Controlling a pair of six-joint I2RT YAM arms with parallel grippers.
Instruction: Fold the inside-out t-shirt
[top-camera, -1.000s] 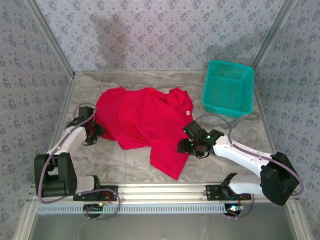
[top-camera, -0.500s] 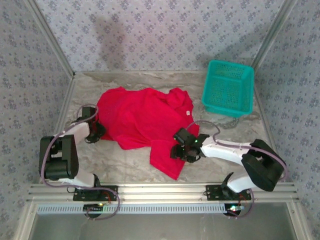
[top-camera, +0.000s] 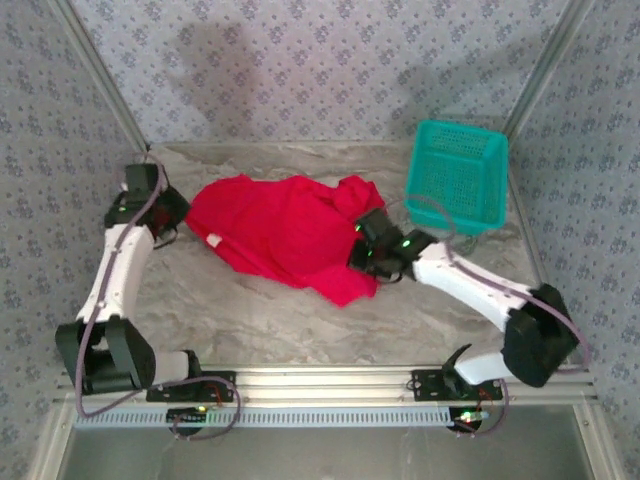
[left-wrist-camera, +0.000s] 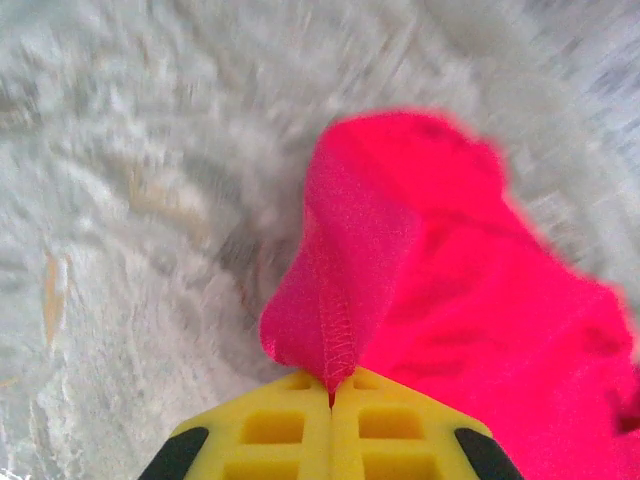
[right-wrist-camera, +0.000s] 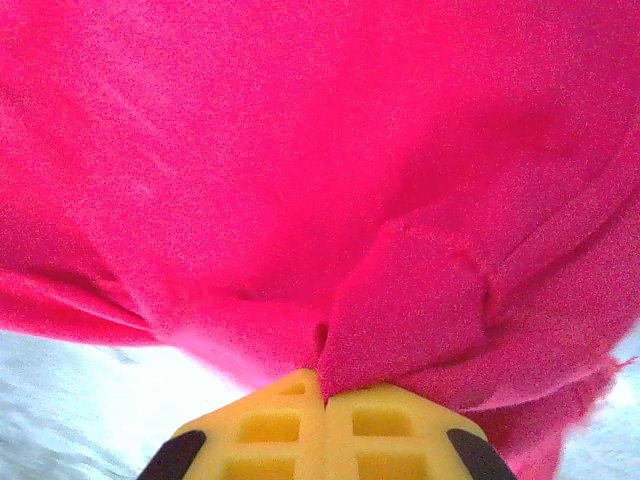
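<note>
Both pairs pinched shut on the red shirt

A second ago I stood open at the edges of the inside-out t-shirt (top-camera: 285, 230); now my left fingers (left-wrist-camera: 295, 412) have closed on a seamed fold at its left edge and my right fingers (right-wrist-camera: 385, 415) on a tuck of cloth at its right side. The shirt sits mid-surface (top-camera: 250, 320), left of the teal basket (top-camera: 458, 178), more bunched than before, its near flap drawn in and a white tag (top-camera: 214, 240) showing. I judge the fold barely begun; which hem or sleeve each pinch holds I can't quite tell from such close, blurred views.
</note>
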